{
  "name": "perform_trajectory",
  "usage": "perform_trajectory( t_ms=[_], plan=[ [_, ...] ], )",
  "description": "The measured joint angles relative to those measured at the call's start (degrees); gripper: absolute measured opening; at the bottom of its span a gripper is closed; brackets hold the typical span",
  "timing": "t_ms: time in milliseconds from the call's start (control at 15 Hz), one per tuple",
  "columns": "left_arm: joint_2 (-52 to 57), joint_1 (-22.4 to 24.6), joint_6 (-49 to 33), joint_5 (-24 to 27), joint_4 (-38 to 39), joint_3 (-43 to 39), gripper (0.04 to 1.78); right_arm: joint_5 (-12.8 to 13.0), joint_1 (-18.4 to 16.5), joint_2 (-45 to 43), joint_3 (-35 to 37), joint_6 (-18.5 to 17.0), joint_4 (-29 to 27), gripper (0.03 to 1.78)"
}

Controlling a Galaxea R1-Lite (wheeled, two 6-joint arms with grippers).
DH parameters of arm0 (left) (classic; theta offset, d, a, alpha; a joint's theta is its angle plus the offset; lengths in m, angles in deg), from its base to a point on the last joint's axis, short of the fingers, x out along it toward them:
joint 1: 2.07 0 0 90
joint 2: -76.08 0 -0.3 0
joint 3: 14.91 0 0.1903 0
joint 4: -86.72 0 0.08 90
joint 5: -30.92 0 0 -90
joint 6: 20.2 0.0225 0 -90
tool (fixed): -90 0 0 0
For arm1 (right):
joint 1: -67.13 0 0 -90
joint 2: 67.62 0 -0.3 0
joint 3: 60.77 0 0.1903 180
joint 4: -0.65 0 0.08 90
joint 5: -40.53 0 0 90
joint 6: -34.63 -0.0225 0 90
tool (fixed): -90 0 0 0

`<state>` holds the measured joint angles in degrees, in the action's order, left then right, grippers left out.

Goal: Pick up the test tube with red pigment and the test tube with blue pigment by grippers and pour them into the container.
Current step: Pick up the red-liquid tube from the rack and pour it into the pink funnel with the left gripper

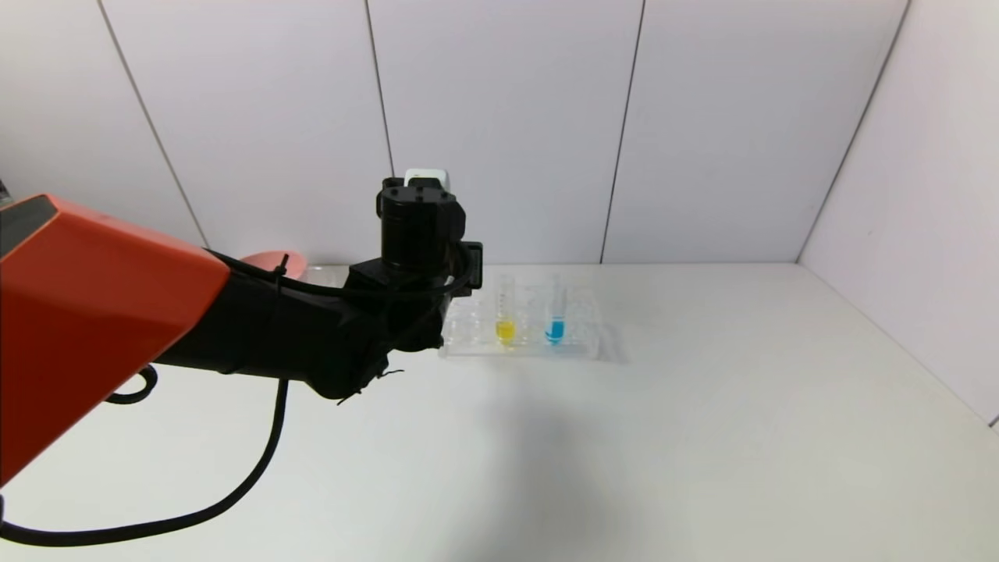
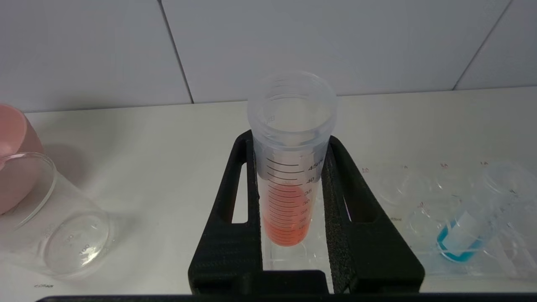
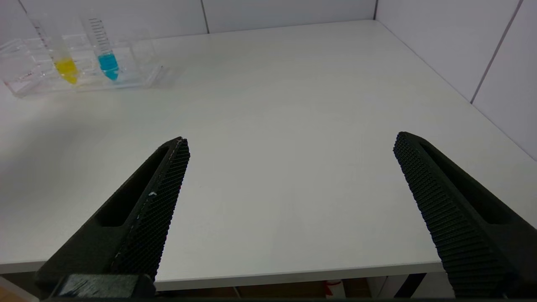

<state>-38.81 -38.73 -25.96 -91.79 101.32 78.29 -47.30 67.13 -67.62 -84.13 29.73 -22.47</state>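
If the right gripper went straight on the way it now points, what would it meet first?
Nothing close, probably. The right gripper, fingers wide open, points across bare table toward the back wall. The rack with the test tube with blue pigment sits off to one side; depth is unclear.

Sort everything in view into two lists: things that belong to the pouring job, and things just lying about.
Belongs to the job:
- red test tube, clamped in the left claw
- blue test tube, in the rack
- clear beaker
- right claw, open, over bare table

Just lying about:
- yellow test tube
- pink bowl
- tube rack
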Motion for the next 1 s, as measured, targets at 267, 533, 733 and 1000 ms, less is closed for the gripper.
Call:
perform_trajectory(
  t_ms=[267, 533, 733, 1000],
  plan=[
    [9.5, 4.7, 0.4, 13.2, -2.4, -11.0, 0.44, 0.0, 0.0, 0.0, 0.0, 0.0, 0.0, 1.77],
    [19.2, 18.7, 4.3, 33.8, -3.9, -20.0, 0.44, 0.0, 0.0, 0.0, 0.0, 0.0, 0.0, 1.77],
    [23.2, 33.3, 8.2, 52.3, -5.1, -23.0, 0.44, 0.0, 0.0, 0.0, 0.0, 0.0, 0.0, 1.77],
    [23.5, 50.3, 12.8, 78.3, -5.8, -22.4, 0.44, 0.0, 0.0, 0.0, 0.0, 0.0, 0.0, 1.77]
  ],
)
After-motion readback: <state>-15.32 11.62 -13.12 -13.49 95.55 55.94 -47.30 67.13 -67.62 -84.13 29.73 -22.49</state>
